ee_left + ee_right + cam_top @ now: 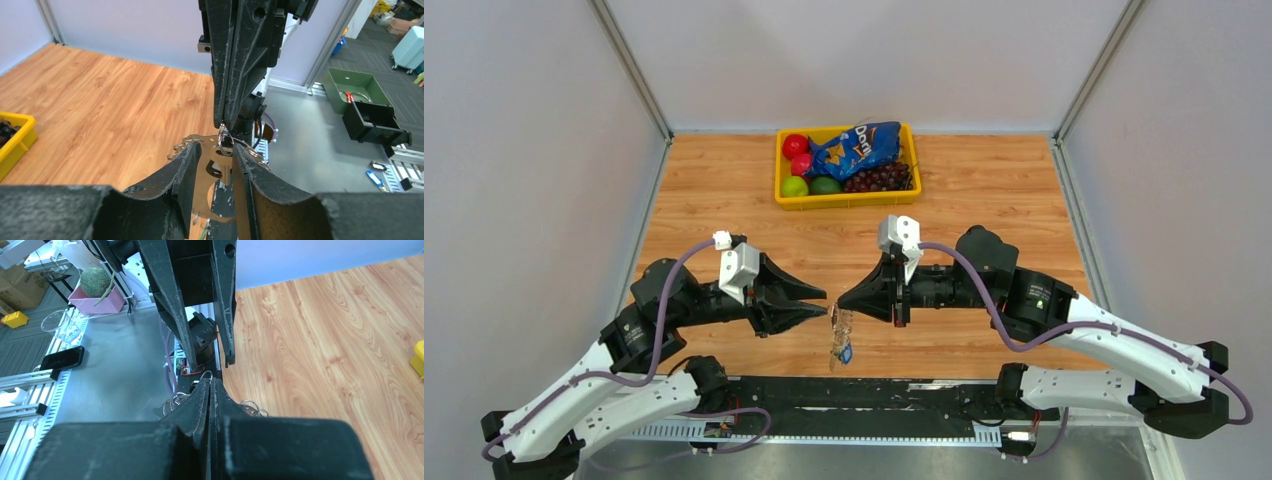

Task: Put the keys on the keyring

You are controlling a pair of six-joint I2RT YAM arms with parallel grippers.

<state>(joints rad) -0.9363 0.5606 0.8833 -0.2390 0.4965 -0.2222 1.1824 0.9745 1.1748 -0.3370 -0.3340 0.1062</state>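
1. Overhead, both arms stretch level toward each other, tips nearly meeting above the table's (724, 180) near edge.
2. The right gripper (844, 298), fingers pressed together, pinches the keyring (839, 338), which dangles below with the keys (181, 148).
3. The left gripper's (817, 302) fingers stand spread, straddling the keyring.

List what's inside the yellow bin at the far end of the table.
The yellow bin holds two red fruits, two green fruits, a bunch of dark grapes, and a blue chip bag lying across the middle. Whatever lies under the bag is covered.
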